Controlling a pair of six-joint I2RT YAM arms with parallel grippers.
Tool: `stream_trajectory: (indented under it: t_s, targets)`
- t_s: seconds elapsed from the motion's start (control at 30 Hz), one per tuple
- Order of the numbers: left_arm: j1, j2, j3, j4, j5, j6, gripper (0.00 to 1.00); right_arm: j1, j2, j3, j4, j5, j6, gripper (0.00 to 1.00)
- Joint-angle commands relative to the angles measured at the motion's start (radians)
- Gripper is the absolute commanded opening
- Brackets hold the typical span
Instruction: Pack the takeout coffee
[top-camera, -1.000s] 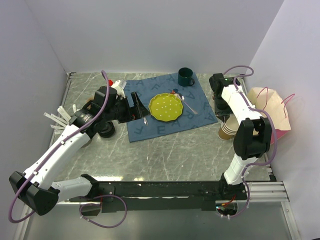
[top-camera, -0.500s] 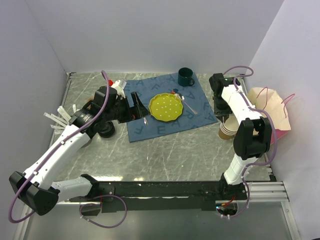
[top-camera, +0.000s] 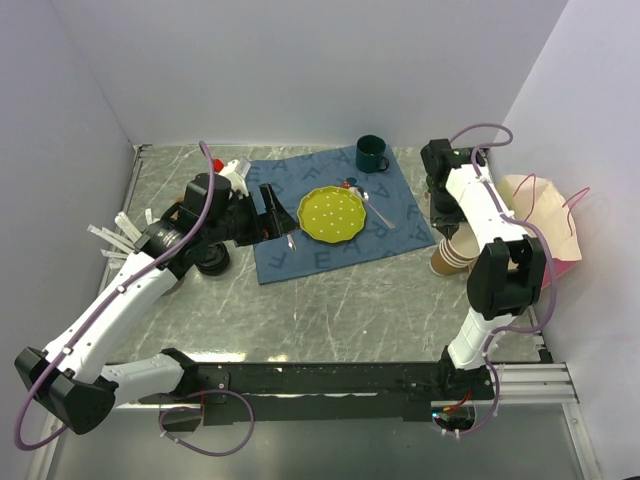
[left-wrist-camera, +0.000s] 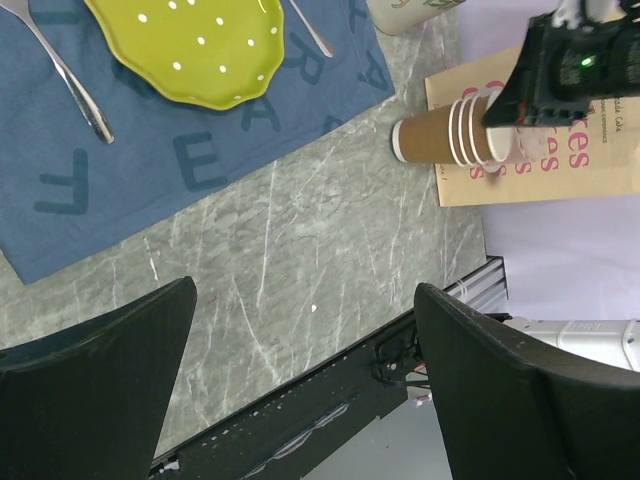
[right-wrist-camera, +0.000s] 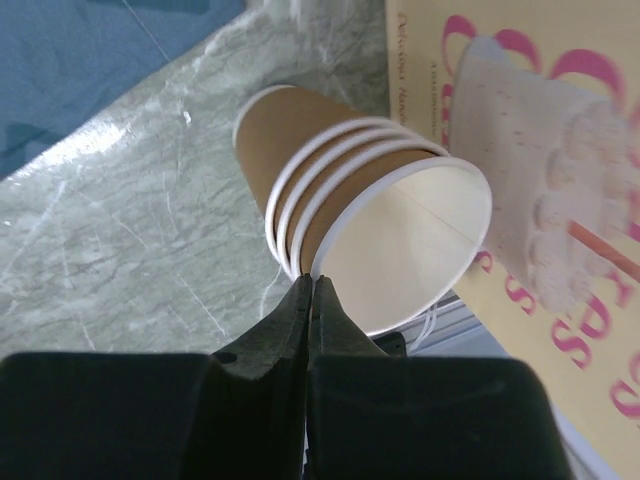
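**Left arm.** The left gripper (left-wrist-camera: 305, 290) is hanging with its two dark fingers spread wide apart and nothing between them. It is hovering over the left edge of the blue fabric placemat printed with letters (top-camera: 345, 245), which is lying on the grey marbled tabletop (top-camera: 340, 300).

**Cup lids.** The round black thing is a stack of loose cup lids. It is standing on the tabletop left of the placemat, close under the left arm. Neither gripper is touching it.

**Right arm.** The right gripper (right-wrist-camera: 310, 285) is holding its fingers pressed together. The tips are meeting at the white rim of the uppermost cup in the stack of lidless tan paper cups (right-wrist-camera: 300, 150). Whether the paper wall is being pinched between them cannot be told. The stack is leaning, with its base on the tabletop and its mouth tipped towards the kraft paper bag with pink lettering (right-wrist-camera: 520, 60) just beside it.

**Other items.**
- A yellow-green scalloped plate with white dots (top-camera: 332, 214) is lying mid-placemat.
- A metal fork (left-wrist-camera: 65, 75) is lying to the plate's left.
- A metal spoon (top-camera: 378, 210) is lying to the plate's right.
- A dark green mug (top-camera: 371, 153) is standing at the placemat's far edge.
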Motion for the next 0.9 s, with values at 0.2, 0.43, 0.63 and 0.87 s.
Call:
stream_trajectory:
  t_s: [0.2,0.43,0.63,0.87]
  targets:
    - [0.002,-0.029,0.014,0.027,0.000,0.007,0.97,0.000,0.006,0.130,-0.100,0.092,0.029,0.02]
    - [0.002,-0.037,0.017,0.021,-0.016,0.013,0.97,0.016,0.015,0.205,-0.156,0.122,0.037,0.02]
    - [0.002,-0.031,0.036,0.019,-0.020,0.010,0.97,0.069,0.026,0.372,-0.265,0.157,0.072,0.02]
    - [0.002,-0.046,0.043,0.004,-0.060,-0.002,0.97,0.157,-0.046,0.357,-0.226,0.188,0.051,0.01]
